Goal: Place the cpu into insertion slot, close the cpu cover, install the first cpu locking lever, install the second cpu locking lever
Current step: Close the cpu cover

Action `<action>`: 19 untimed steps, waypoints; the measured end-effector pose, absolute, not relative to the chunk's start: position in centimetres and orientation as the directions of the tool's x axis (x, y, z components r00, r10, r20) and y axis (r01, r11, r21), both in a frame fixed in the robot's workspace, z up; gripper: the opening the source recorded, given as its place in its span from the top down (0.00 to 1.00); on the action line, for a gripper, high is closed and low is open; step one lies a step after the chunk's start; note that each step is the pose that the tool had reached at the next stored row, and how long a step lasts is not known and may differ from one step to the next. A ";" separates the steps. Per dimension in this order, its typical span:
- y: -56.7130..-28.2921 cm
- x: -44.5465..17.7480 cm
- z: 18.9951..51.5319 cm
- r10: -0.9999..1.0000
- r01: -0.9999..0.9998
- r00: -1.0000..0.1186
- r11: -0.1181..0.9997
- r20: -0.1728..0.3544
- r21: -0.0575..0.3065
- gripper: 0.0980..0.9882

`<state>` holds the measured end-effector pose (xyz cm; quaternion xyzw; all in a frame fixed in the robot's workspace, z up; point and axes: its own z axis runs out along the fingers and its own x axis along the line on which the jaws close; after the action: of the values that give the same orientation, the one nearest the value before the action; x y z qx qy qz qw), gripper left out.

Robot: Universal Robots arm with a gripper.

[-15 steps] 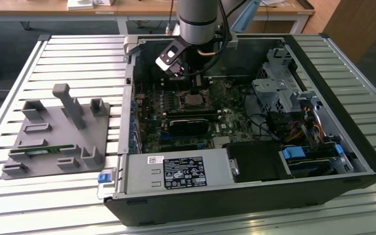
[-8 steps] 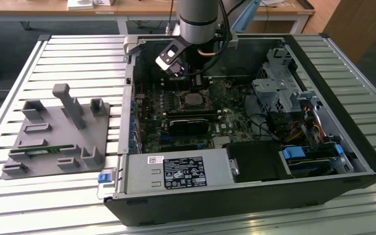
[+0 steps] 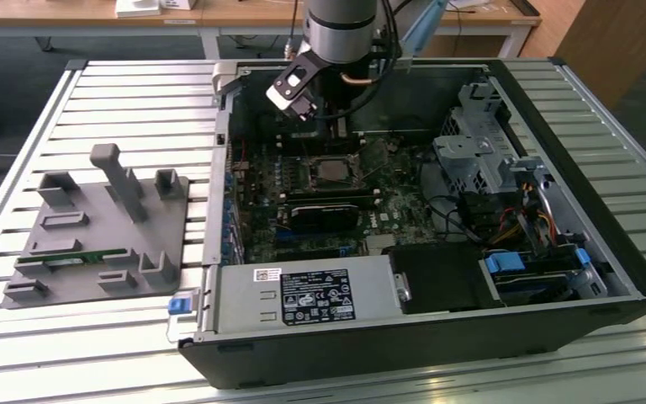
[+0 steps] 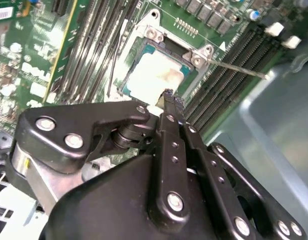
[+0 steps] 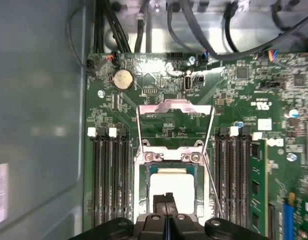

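- Inside the open case (image 3: 413, 358), the gripper (image 5: 166, 196) is held low over the motherboard (image 5: 234, 85).
- Its fingertips (image 4: 170, 100) are pressed together with nothing seen between them, just at the edge of the cpu (image 5: 169, 184); whether it is touched cannot be told.
- The cpu is seated flat in the slot (image 5: 146, 175), with its pale face left uncovered.
- The cover (image 5: 175, 106) is swung up and open, clear of the slot.
- A thin lever (image 4: 239, 69) is seen slanting out beside the slot, across the memory sockets.
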<state>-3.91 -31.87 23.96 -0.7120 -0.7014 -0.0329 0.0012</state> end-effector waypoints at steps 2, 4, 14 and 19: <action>-31.9 -3.9 24.9 0.999 0.999 0.014 -0.016 0.048 0.044 0.99; -31.9 -3.9 25.8 0.999 0.999 0.014 -0.016 0.048 0.044 0.99; -32.4 -3.9 27.1 0.999 0.999 0.014 -0.016 0.048 0.044 0.99; -32.8 -3.9 27.1 0.999 0.999 0.014 -0.016 0.048 0.044 0.99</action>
<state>-3.90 -32.79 27.14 -0.7120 -0.7014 -0.0324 0.0013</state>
